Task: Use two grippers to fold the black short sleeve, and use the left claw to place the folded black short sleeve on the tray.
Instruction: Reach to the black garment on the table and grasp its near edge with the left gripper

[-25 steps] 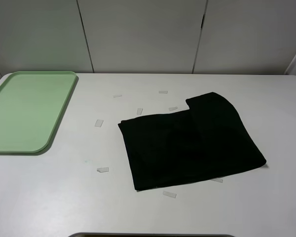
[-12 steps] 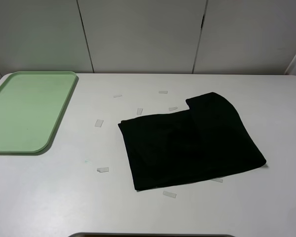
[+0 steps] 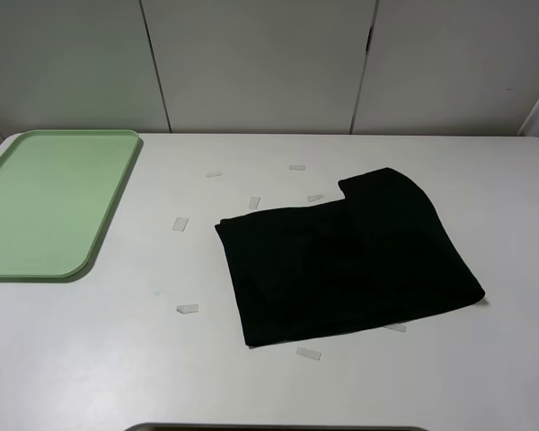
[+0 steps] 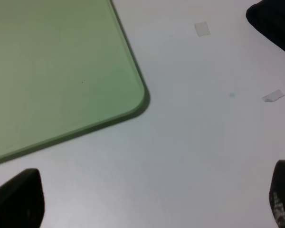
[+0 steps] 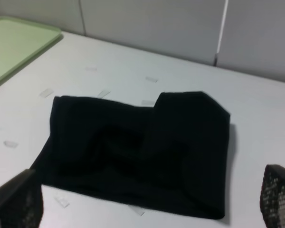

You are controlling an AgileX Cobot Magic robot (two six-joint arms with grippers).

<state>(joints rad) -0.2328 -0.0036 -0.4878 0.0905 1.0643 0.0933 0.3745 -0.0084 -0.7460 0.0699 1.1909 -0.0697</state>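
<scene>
The black short sleeve [image 3: 346,260] lies partly folded on the white table, right of centre, with one flap laid over its far right part. It also shows in the right wrist view [image 5: 137,152], and one corner shows in the left wrist view [image 4: 275,19]. The mint-green tray [image 3: 45,202] lies empty at the far left, and is seen close in the left wrist view [image 4: 52,71]. Neither arm shows in the exterior high view. The left gripper [image 4: 149,202] is open over bare table beside the tray's corner. The right gripper [image 5: 145,199] is open, raised in front of the shirt.
Several small clear tape pieces lie on the table around the shirt, such as one [image 3: 187,309] to its left and one [image 3: 309,354] at its near edge. A grey panelled wall [image 3: 260,63] stands behind the table.
</scene>
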